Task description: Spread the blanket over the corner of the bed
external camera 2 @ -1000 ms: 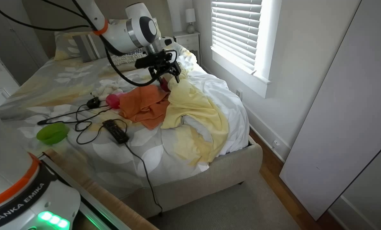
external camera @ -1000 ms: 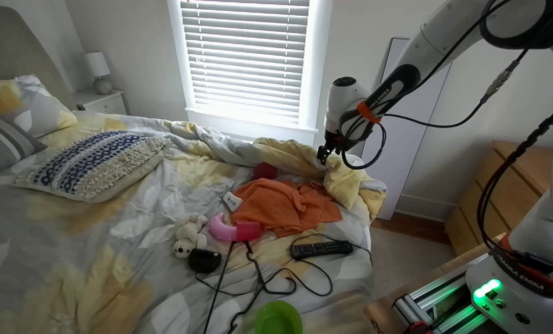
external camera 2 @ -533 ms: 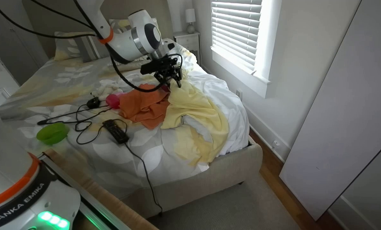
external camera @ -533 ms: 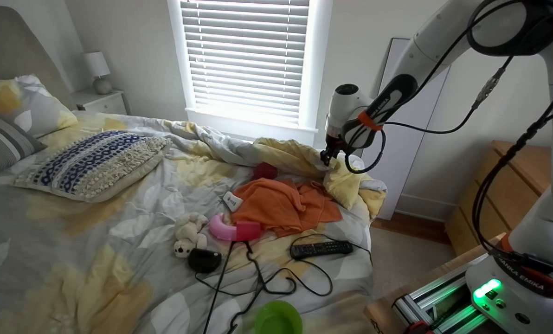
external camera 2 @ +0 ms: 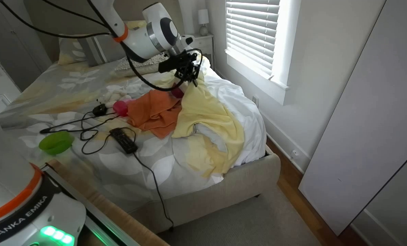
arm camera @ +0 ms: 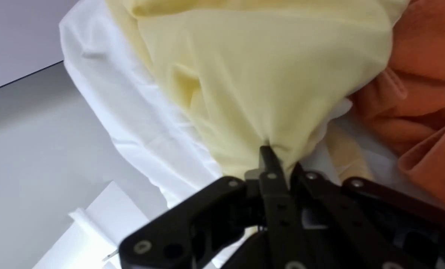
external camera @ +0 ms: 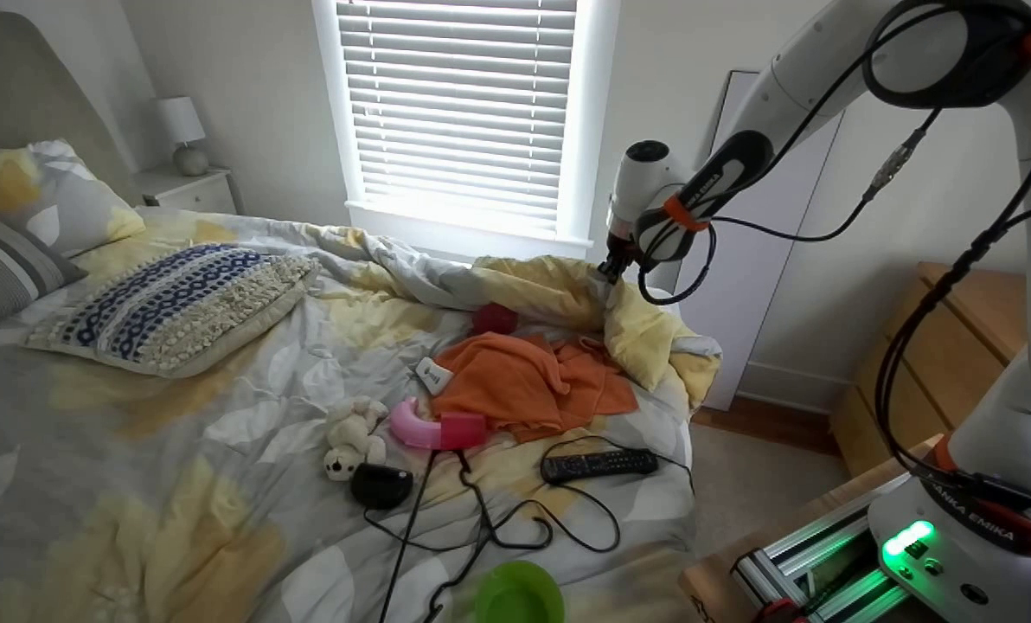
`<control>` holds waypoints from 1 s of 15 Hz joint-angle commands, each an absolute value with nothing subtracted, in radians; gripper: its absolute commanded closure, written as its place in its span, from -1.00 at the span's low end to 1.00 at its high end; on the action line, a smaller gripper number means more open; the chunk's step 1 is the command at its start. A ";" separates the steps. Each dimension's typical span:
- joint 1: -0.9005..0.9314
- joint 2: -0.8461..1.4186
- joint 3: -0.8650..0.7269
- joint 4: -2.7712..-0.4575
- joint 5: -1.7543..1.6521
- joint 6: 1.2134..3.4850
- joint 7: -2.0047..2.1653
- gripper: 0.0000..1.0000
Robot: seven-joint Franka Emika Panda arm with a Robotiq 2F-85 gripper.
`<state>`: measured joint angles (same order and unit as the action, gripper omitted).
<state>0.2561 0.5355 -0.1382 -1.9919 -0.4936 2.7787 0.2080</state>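
While the fingers [arm camera: 270,160] clamp a gathered fold of the blanket [arm camera: 252,67], its bunched length runs from them toward the foot of the bed [external camera 2: 244,188]; the uncovered corner [external camera 2: 253,147] lies nearer the window [external camera 2: 253,37], so the pull should likely go that way.

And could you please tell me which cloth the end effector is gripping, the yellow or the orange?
The yellow blanket: in the wrist view, its creases converge into the closed end effector. The orange cloth lies off to one side, ungripped.
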 commanded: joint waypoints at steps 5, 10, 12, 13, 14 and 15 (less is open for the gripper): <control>0.336 0.660 -0.371 -1.693 -0.710 2.715 0.293 0.97; 0.266 0.640 -0.331 -1.649 -0.717 2.640 0.309 0.89; 0.258 0.643 -0.319 -1.625 -0.712 2.594 0.320 0.89; 0.258 0.643 -0.317 -1.622 -0.711 2.589 0.325 0.89; 0.258 0.644 -0.315 -1.621 -0.711 2.588 0.327 0.89; 0.259 0.645 -0.314 -1.621 -0.710 2.588 0.328 0.89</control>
